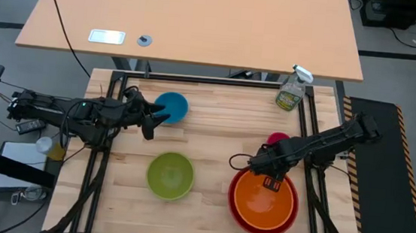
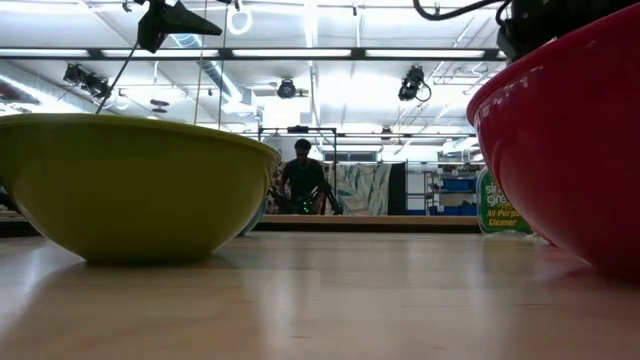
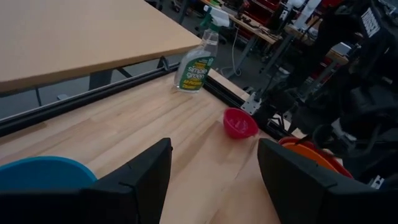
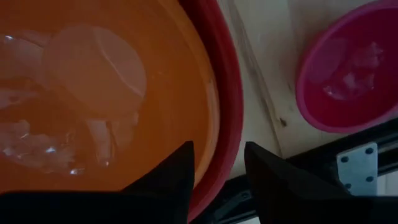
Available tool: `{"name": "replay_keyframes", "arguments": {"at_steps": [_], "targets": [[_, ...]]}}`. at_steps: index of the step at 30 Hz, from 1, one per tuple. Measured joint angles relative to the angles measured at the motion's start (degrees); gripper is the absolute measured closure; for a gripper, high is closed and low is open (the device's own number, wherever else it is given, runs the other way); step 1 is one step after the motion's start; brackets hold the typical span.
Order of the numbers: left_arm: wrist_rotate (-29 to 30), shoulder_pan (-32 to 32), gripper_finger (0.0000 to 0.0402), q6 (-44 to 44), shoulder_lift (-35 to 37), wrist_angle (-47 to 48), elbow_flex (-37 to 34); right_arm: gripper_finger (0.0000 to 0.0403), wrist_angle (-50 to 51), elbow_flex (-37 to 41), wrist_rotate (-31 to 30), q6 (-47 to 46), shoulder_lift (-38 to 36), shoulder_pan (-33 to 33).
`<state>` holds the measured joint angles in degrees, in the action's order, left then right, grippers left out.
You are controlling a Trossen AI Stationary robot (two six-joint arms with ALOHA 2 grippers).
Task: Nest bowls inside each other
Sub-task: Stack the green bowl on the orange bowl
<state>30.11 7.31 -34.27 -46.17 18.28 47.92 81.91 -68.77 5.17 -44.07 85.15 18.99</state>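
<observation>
Right wrist view: orange bowl (image 4: 93, 93) beneath parted jaws.

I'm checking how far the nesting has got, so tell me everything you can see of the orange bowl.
The orange bowl is round, smooth and glossy, plastic by the look of it, with light glare on its inside. It sits upright, nested inside the larger red bowl, whose rim rings it, at the table's near right. Nothing lies in it. The right end effector hangs over its far rim, fingers apart astride both rims, not gripping it.
</observation>
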Motion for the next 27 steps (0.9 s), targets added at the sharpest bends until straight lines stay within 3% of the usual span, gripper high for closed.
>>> {"name": "replay_keyframes", "arguments": {"at_steps": [11,14,18,23,27], "targets": [[0.00,0.00,0.0159,2.85,0.00,0.05,0.00,0.0197,6.16,-3.93,0.81,-0.92,-2.94,-2.70],[0.00,0.00,0.0159,2.87,0.00,0.07,0.00,0.0191,5.07,-5.31,-2.34,-0.97,-3.46,-3.46],[0.00,-0.24,0.0159,2.87,-0.72,0.56,0.07,0.0192,-1.59,-5.95,-7.26,-0.30,-3.46,-6.14],[-0.01,-0.73,0.0159,1.66,-1.90,1.49,0.10,0.0196,-12.72,-5.95,-8.57,3.08,-1.97,-10.86],[-3.35,-0.72,0.0159,-0.31,-2.13,1.83,0.12,0.0197,-22.63,-5.95,-8.63,5.37,-1.12,-13.01]]}}
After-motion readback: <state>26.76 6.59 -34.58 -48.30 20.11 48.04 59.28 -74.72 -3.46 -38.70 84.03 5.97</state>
